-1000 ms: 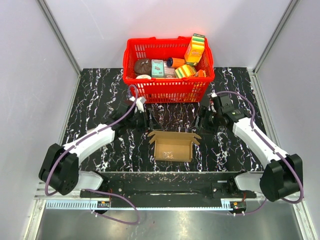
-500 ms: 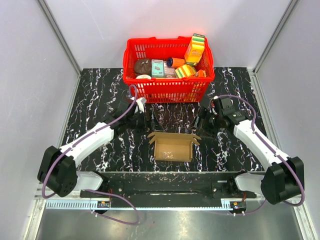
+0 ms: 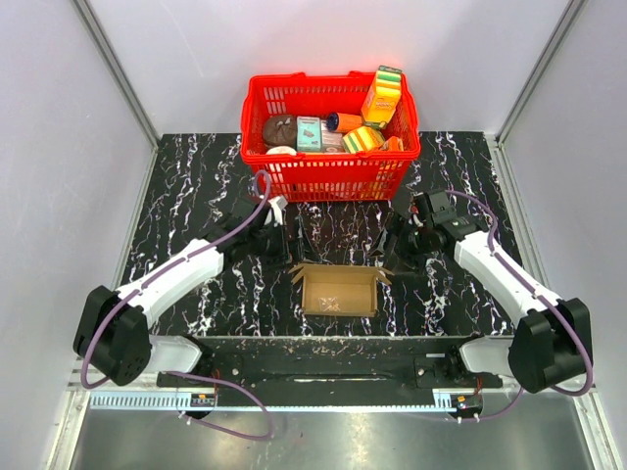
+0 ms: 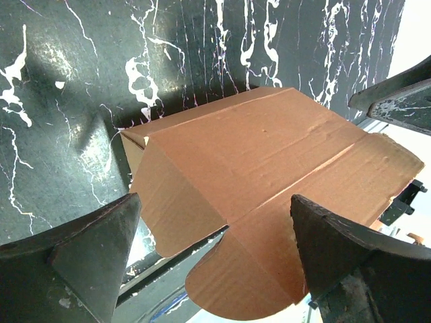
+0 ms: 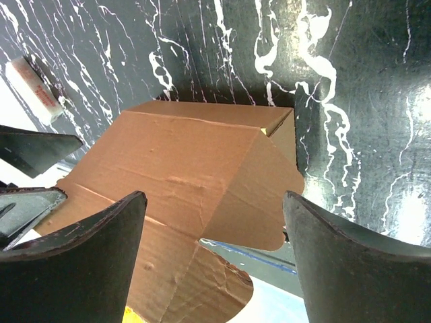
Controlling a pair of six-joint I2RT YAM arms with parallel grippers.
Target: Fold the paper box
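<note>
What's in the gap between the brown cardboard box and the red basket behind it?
In the top view, just bare table between paper box and red basket; the open left gripper and right gripper flank that strip, holding nothing.

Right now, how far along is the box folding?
Done: the paper box stands as an open-topped tray, walls up. In hand: nothing; the left hand and right hand hang open by its far corners. Left: its flaps splay outward, unclosed.

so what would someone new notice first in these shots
The bright red basket of colourful packages at the back of the table grabs the eye first. Nearer, mid-table, sits the half-formed brown paper box, with the left gripper and right gripper open beyond its far corners.
</note>
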